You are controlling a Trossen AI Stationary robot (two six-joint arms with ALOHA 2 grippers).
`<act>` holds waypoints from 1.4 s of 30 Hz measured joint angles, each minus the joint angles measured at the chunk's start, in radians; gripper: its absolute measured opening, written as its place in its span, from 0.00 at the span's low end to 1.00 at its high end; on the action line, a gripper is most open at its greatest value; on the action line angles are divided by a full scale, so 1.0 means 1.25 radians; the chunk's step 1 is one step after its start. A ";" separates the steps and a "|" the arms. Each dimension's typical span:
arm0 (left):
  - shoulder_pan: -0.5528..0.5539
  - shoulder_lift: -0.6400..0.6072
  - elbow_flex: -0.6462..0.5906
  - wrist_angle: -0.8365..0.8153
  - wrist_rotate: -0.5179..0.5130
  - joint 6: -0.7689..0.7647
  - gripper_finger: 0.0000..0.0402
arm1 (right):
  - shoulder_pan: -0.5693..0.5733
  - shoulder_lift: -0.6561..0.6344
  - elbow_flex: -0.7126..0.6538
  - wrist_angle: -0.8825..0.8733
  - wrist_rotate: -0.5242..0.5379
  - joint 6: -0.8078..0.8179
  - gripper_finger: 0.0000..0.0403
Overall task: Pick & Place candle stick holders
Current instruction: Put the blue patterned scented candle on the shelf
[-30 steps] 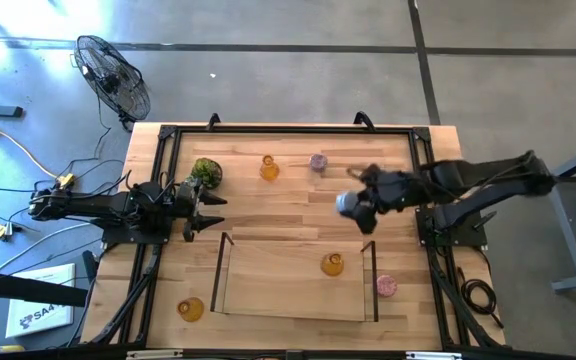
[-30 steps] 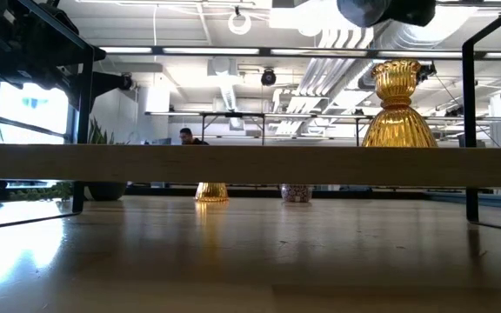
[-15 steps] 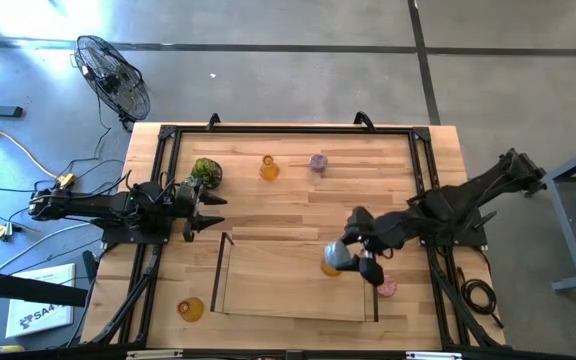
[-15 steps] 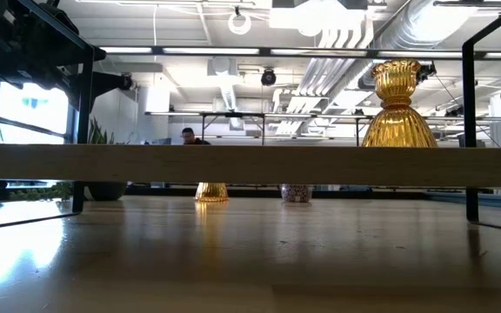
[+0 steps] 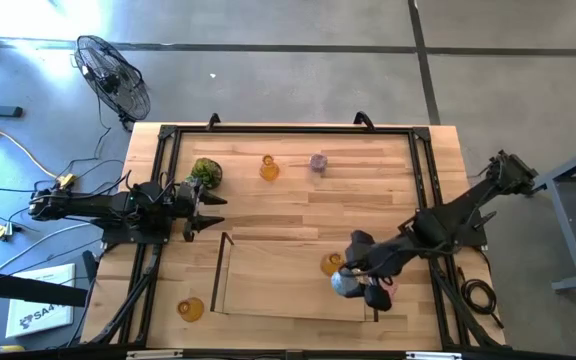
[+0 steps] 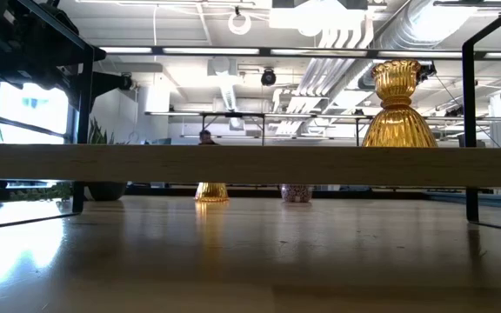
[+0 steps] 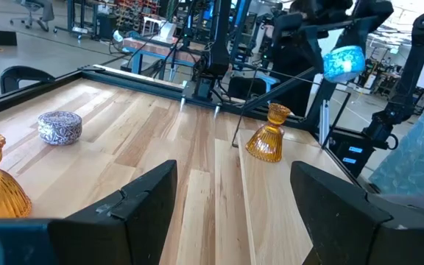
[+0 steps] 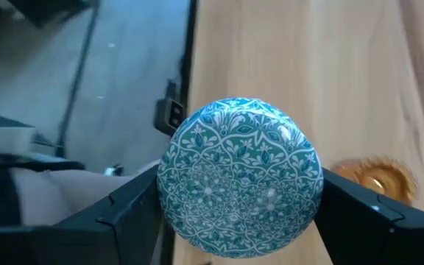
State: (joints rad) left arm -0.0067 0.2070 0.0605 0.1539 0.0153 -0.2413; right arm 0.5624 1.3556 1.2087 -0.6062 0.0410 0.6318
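Right gripper [image 5: 353,284] is clamped on the blue holder [image 8: 240,177], raised over the wooden tray [image 5: 268,270] beside an amber holder [image 5: 331,263]. Left gripper [image 5: 208,212] waits near the table's left edge, fingers spread, empty

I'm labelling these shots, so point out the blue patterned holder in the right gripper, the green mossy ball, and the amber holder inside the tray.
blue patterned holder [image 8: 240,179]: right wrist view, centre of its round face.
green mossy ball [image 5: 206,172]: high view, its top.
amber holder [image 5: 332,263]: high view, its visible top.
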 joint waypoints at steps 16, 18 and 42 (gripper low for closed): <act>0.000 0.000 0.000 0.000 0.000 0.000 0.65 | 0.037 0.142 0.000 -0.019 -0.101 -0.045 0.73; 0.000 0.000 0.000 0.000 0.000 0.000 0.65 | 0.038 0.153 0.000 -0.014 -0.124 -0.055 0.73; 0.000 0.000 0.000 0.000 0.000 0.000 0.65 | 0.015 0.214 0.000 -0.112 -0.095 -0.094 0.74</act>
State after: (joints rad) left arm -0.0067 0.2070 0.0605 0.1539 0.0153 -0.2416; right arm 0.5815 1.6233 1.2083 -0.7458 -0.0781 0.5148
